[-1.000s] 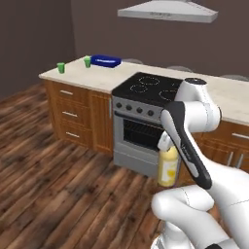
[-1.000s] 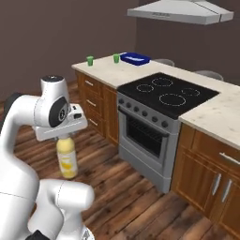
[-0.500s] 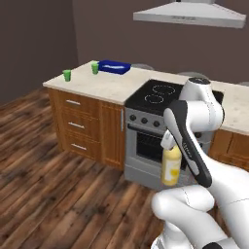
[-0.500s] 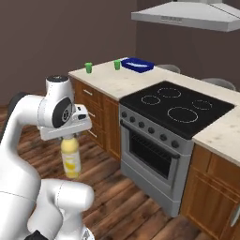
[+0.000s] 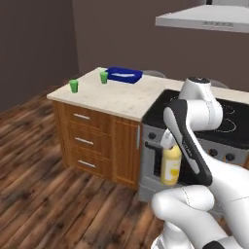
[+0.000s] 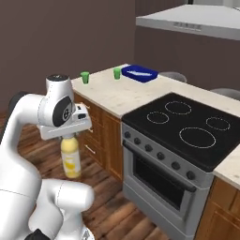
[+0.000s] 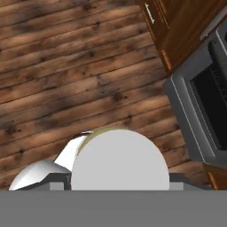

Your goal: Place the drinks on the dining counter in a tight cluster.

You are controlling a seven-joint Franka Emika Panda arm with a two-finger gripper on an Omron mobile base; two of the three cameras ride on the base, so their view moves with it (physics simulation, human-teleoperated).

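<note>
Pincer: the pincer (image 6: 69, 136) points down and is closed on the top of the yellow juice bottle (image 6: 71, 157). The fingers sit a fair way apart, because the white cap is between them.
Juice bottle: it hangs upright under the hand, up in the air over the wooden floor (image 5: 58, 194). It is in front of the oven (image 6: 161, 180), and it is not on the counter.
From the left side: the yellow juice bottle (image 5: 171, 165) shows just past the white arm, in front of the oven (image 5: 158, 163).
From the hand: the big white cap (image 7: 119, 159) is right below the camera, with a bit of yellow at its edge. The wooden floor (image 7: 66, 80) is far under it.
Counter: the counter (image 6: 110, 91) is beige stone with wooden drawers (image 5: 85, 141) under it. A black cooktop (image 6: 187, 126) is set in it.
On the counter: two green cups (image 6: 85, 77) (image 6: 116, 73) stand near the far end. A blue tray (image 6: 139, 73) lies just beside them.
Above: a grey hood (image 6: 192, 26) hangs over the cooktop.
</note>
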